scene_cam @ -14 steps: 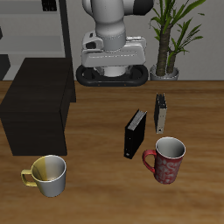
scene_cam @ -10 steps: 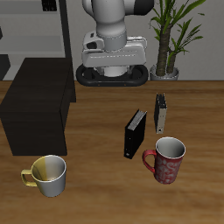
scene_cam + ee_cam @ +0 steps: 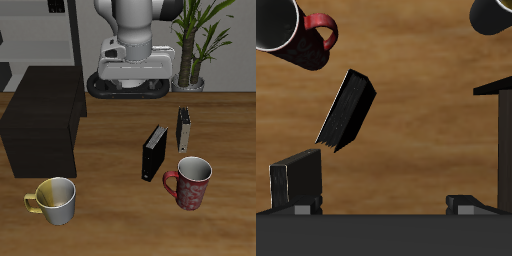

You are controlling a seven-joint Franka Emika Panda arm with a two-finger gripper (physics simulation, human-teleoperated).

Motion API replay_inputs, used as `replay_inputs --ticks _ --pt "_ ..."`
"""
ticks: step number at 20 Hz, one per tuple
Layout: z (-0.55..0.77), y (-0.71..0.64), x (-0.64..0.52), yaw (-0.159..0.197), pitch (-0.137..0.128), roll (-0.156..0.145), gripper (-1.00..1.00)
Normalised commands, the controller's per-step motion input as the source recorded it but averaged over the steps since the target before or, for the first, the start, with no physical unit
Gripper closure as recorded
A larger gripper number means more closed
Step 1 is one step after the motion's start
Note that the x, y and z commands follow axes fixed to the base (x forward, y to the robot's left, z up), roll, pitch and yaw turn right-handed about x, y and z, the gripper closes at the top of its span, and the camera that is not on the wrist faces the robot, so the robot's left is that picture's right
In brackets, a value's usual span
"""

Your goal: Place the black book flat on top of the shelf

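Note:
The black book point(image 3: 153, 152) stands upright on its edge on the wooden table, beside the red mug point(image 3: 190, 182). It also shows in the wrist view point(image 3: 346, 110), tilted, all dark. The shelf point(image 3: 42, 120) is a low black cabinet with a flat bare top; its corner shows in the wrist view point(image 3: 501, 125). My gripper point(image 3: 136, 70) hangs high at the back of the table, near the robot base, far from the book. Its fingers point(image 3: 302, 205) stand wide apart with nothing between them.
A smaller dark book with pale page edges point(image 3: 184, 128) stands just behind the black book. A yellow-and-white mug point(image 3: 56, 199) sits near the front edge before the shelf. A potted plant point(image 3: 195, 40) and a grey rack point(image 3: 40, 35) stand at the back.
The arm has swung a little sideways toward the plant. The books, mugs and shelf have not moved.

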Motion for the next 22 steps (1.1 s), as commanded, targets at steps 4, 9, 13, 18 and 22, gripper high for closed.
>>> replay_inputs --ticks 4,9,13,18,22 --pt "-0.04 0.08 0.27 0.001 0.009 -0.045 -1.00" --pt "-0.04 0.19 0.28 -0.002 -0.030 -0.025 -1.00" --pt "-0.17 0.17 0.23 0.000 0.000 -0.006 -1.00" --pt "-0.22 0.07 0.18 0.002 0.008 0.000 -1.00" --pt "-0.30 0.05 0.13 -0.017 -0.004 -0.027 -1.00"
